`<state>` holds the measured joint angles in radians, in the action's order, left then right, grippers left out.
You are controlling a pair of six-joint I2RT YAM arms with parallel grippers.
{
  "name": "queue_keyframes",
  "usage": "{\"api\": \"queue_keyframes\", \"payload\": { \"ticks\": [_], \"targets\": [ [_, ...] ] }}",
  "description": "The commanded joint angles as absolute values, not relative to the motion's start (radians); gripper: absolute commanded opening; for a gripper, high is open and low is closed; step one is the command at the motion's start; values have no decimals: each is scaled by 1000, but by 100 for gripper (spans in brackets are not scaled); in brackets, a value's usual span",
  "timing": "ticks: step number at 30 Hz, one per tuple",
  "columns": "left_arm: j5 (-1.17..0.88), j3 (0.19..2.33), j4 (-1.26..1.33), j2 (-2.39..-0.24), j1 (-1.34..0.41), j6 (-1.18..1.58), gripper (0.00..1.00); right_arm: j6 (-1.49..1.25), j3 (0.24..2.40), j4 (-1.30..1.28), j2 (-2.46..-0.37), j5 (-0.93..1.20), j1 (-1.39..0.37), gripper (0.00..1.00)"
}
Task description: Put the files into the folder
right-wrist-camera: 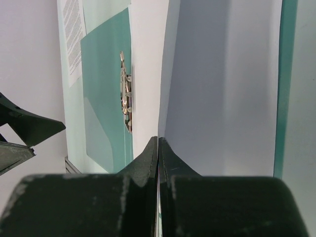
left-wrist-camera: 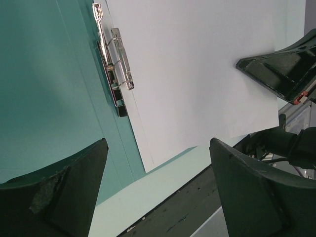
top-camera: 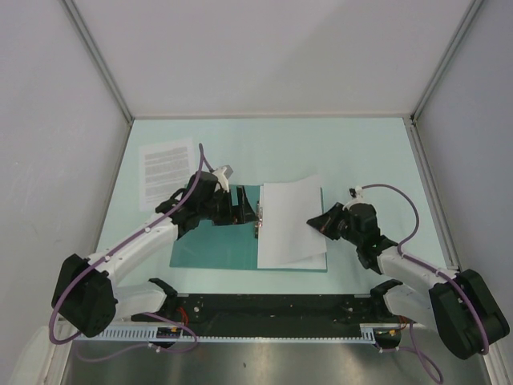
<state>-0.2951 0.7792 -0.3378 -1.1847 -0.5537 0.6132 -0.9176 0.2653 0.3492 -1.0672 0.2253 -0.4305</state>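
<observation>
The left gripper (top-camera: 244, 207) stood wide open above the left half of the folder (top-camera: 212, 249), close to its metal clip (top-camera: 256, 216), holding nothing. The right gripper (top-camera: 314, 223) had its jaws closed flat together, pinching the right edge of the blank sheet (top-camera: 288, 228). The folder lay open on the table (top-camera: 361, 152). The blank sheet lay on its right half, its gripped edge lifted. The printed sheet (top-camera: 167, 168) lay outside the folder, at the table's far left.
</observation>
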Motion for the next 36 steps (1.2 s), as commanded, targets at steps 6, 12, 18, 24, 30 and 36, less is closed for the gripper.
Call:
{"api": "queue_keyframes", "payload": {
  "ticks": [6, 12, 18, 24, 30, 36],
  "targets": [
    [-322, 765, -295, -1178, -552, 630, 90, -937, 262, 402, -1063, 184, -456, 0],
    [-327, 770, -295, -1183, -551, 630, 90, -950, 262, 405, -1071, 153, -492, 0],
    [-331, 770, -293, -1187, -552, 629, 90, -953, 262, 417, -1088, 147, -508, 0],
    [-330, 765, -291, -1187, -551, 629, 90, -963, 258, 426, -1095, 130, -518, 0],
    [-333, 767, -288, -1189, -552, 632, 90, -971, 258, 451, -1130, 126, -532, 0],
    [-333, 764, -287, -1190, -551, 629, 90, -977, 259, 445, -1124, 118, -543, 0]
  ]
}}
